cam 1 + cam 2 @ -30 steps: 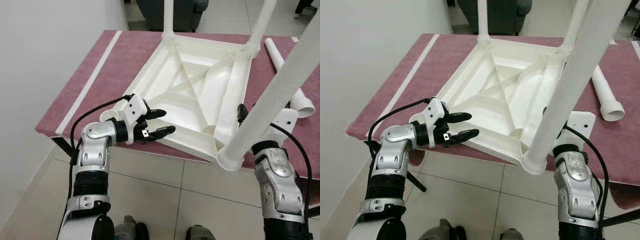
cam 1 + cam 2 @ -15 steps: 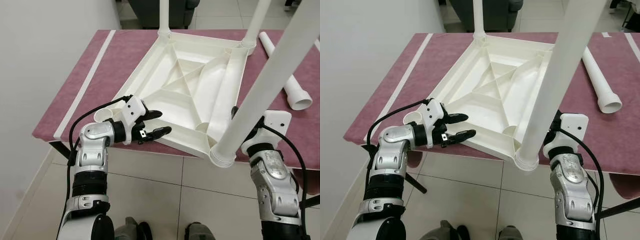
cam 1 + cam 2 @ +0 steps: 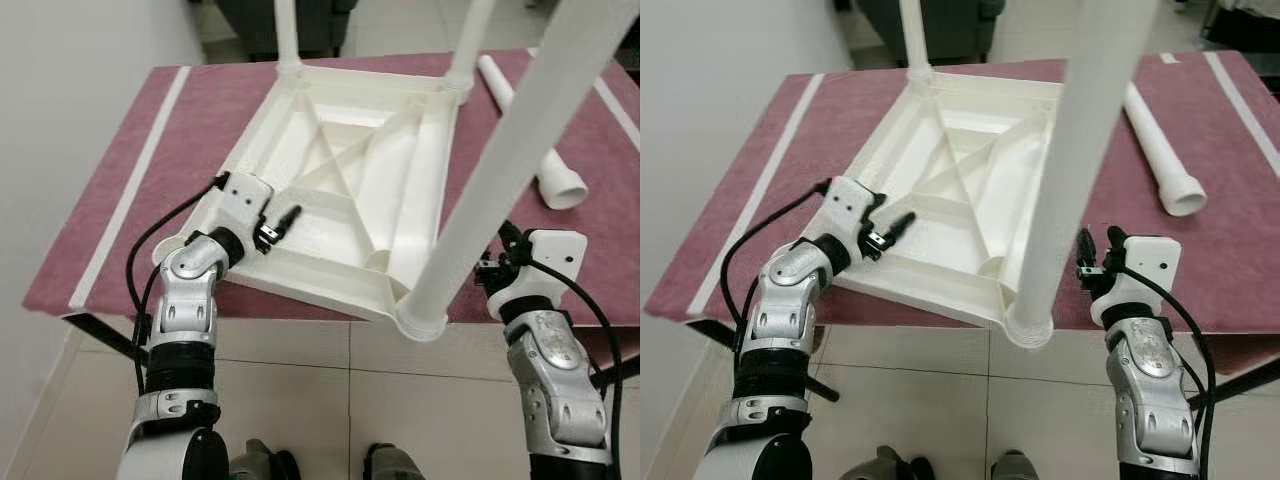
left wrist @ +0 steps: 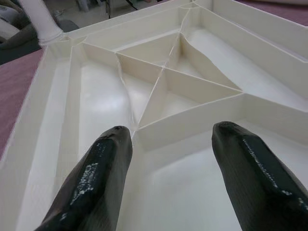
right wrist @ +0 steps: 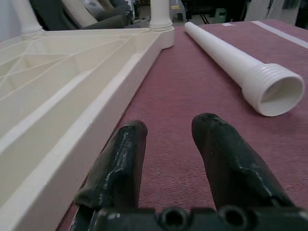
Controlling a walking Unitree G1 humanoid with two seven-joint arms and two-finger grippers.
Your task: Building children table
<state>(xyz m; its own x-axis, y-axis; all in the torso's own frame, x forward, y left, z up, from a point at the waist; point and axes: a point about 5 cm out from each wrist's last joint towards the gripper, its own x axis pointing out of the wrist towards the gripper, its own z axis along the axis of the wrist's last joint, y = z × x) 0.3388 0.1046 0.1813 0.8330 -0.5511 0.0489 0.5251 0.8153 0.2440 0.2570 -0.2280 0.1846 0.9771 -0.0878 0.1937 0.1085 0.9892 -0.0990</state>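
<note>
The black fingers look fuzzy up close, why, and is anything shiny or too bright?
Left wrist view: the left gripper's fingers sit nearest the lens and go soft, and the upturned tabletop shows soft glare on its white plastic. Right wrist view: the loose table leg is sharp; the background is dim.

No readable text anywhere (surfaces all plain).

Left gripper (image 4: 166,144) fingers spread, right gripper (image 5: 168,139) parted (both arms raised)
</note>
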